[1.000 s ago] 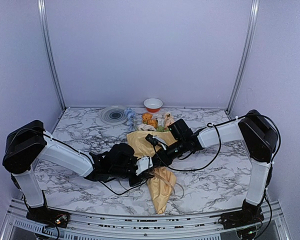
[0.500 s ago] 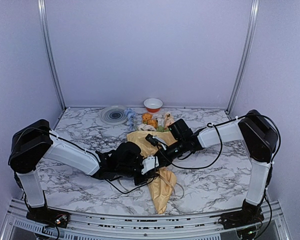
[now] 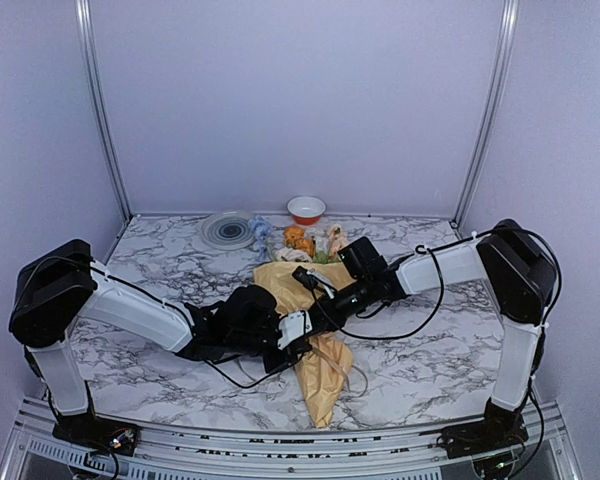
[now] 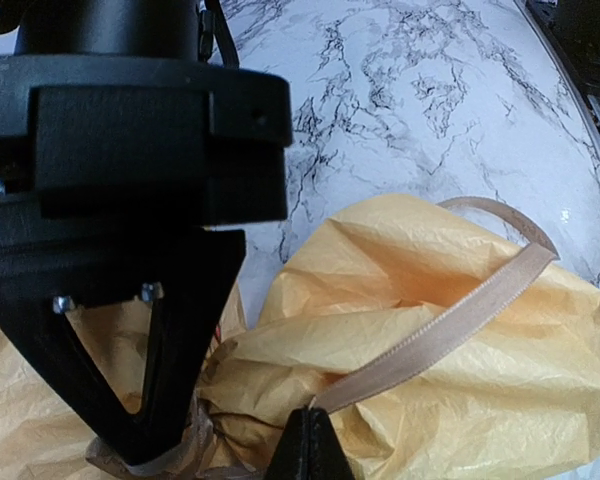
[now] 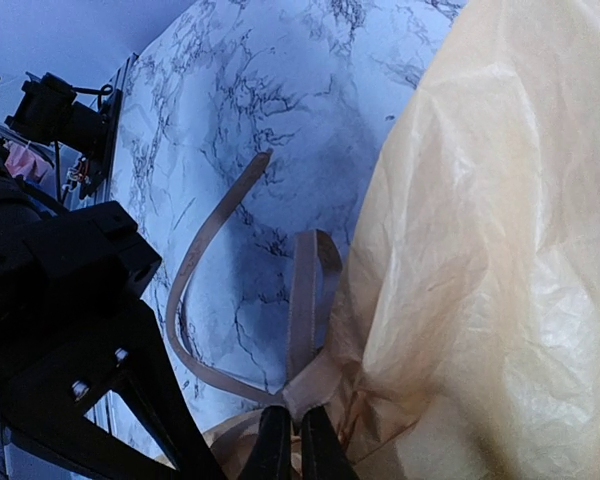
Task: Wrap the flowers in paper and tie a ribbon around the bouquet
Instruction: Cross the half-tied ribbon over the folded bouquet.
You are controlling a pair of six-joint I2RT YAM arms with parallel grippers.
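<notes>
Marble-pattern tabletop [image 3: 160, 260], tan-yellow crinkled paper-cone bouquet [image 3: 318, 375] lying centre, flower heads [image 3: 300, 240] at far end. Both pincers closed: left gripper [image 4: 307, 445] pinching thin beige ribbon [image 4: 435, 335], right gripper [image 5: 289, 440] clamping same ribbon.

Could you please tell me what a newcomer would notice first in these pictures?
The tan-yellow bouquet, lying on the middle of the marble table with its flower heads at the far end, catches the eye first. Over its middle, the left gripper and right gripper each pinch the pale ribbon.
</notes>
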